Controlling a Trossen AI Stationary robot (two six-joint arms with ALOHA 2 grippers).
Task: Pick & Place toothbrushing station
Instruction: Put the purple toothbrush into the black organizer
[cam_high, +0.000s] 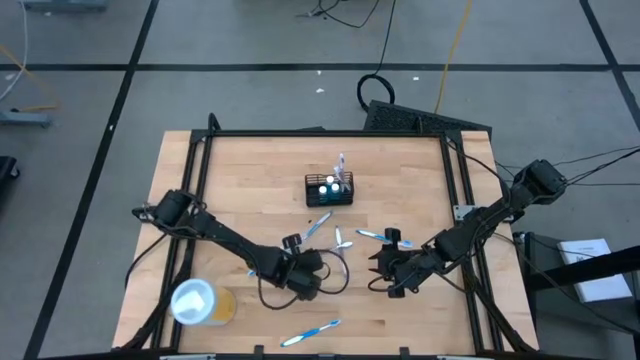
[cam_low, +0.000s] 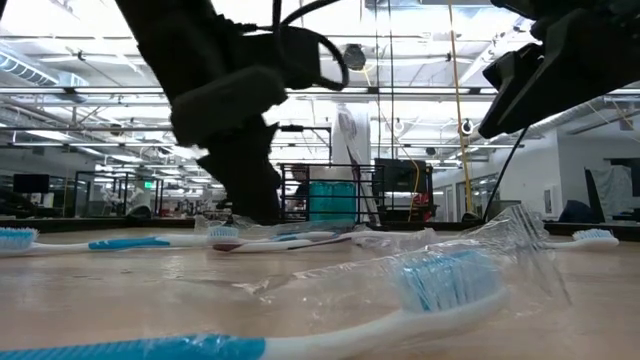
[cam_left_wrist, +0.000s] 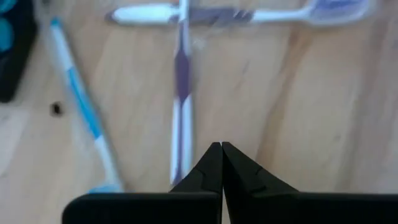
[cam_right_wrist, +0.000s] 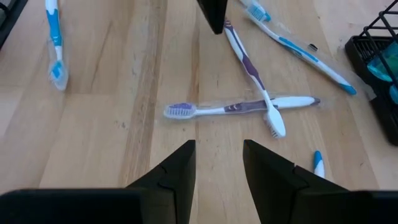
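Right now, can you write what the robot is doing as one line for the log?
left gripper: shut above purple toothbrush | right gripper: open, above table | toothbrushing station: untouched

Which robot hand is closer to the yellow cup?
Left. The left gripper is a short way right of the yellow cup; the right gripper is farther right, beyond it.

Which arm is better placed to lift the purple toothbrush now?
Left. The left end effector is shut above the purple toothbrush's handle end; the right end effector hangs open, farther away.
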